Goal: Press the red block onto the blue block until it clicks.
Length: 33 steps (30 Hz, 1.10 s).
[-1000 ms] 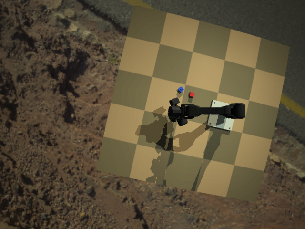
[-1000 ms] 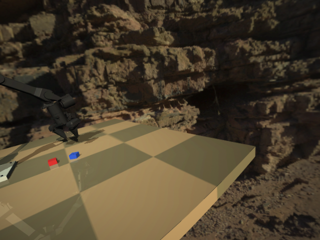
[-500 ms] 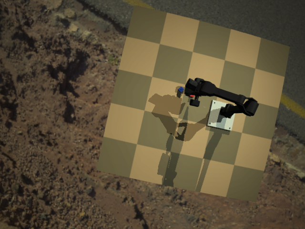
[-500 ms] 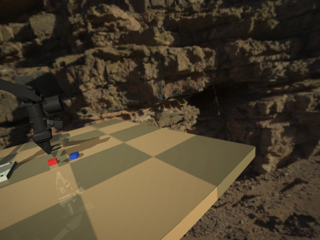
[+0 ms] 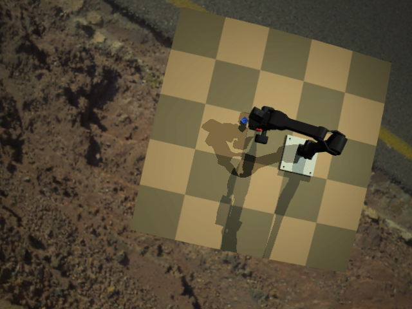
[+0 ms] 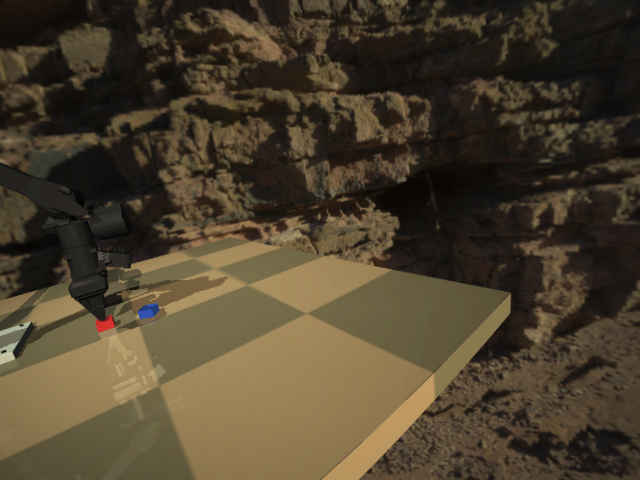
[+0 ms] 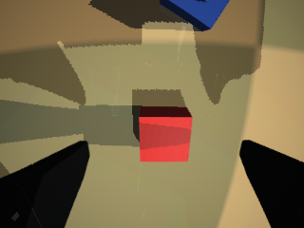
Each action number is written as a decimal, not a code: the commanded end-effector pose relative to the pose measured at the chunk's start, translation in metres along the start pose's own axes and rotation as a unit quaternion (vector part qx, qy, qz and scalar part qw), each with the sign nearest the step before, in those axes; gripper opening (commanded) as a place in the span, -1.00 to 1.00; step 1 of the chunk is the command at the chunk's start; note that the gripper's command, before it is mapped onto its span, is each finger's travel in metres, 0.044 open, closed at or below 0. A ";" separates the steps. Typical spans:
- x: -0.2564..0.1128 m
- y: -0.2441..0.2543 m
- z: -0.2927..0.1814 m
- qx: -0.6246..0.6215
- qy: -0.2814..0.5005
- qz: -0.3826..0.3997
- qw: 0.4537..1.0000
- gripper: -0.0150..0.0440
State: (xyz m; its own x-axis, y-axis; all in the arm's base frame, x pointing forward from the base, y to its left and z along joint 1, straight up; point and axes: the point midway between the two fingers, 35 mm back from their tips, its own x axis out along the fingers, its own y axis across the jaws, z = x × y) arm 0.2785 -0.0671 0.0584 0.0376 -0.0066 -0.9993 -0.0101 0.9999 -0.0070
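While the gripper (image 5: 258, 127) (image 6: 103, 317) (image 7: 166, 148) is opened to practically its full width, its fingers hold nothing. It points down over the red block (image 5: 259, 130) (image 6: 105, 324) (image 7: 165, 139), which sits on the checkered table (image 5: 199, 212) (image 6: 361, 351) (image 7: 119, 190). In the wrist view the block appears in the gap between the two fingertips, one towards nine o'clock of it and the other towards three, with visible space on each side. Whether the fingertips are level with the block or above it cannot be determined.

The blue block (image 5: 244, 120) (image 6: 148, 311) (image 7: 197, 10) rests on the same table, near the red one but apart from it. From the red block it lies at ten o'clock in the top view, and between twelve and one o'clock in the wrist view, where it is cut by the upper edge. Its sides are turned at an angle to those of the red block, and a dark mark shows on its top face.

The black arm (image 5: 299, 127) (image 6: 31, 188) reaches over from its pale base plate (image 5: 286, 166) (image 6: 7, 355), found at four o'clock from the red block in the top view. Seen from above, the arm and gripper conceal most of the red block, leaving a small strip exposed
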 end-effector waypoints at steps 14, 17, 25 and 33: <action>0.026 0.000 -0.002 0.003 0.004 0.000 1.000 1.00; 0.026 0.000 -0.002 0.003 0.004 0.000 1.000 0.73; 0.026 0.000 -0.002 0.003 0.004 0.000 1.000 0.02; 0.026 0.000 -0.002 0.003 0.004 0.000 1.000 -0.16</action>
State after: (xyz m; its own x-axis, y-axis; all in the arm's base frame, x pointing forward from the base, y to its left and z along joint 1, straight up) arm 0.2772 -0.0667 0.0329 0.0300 -0.0041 -0.9995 -0.0096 0.9999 -0.0043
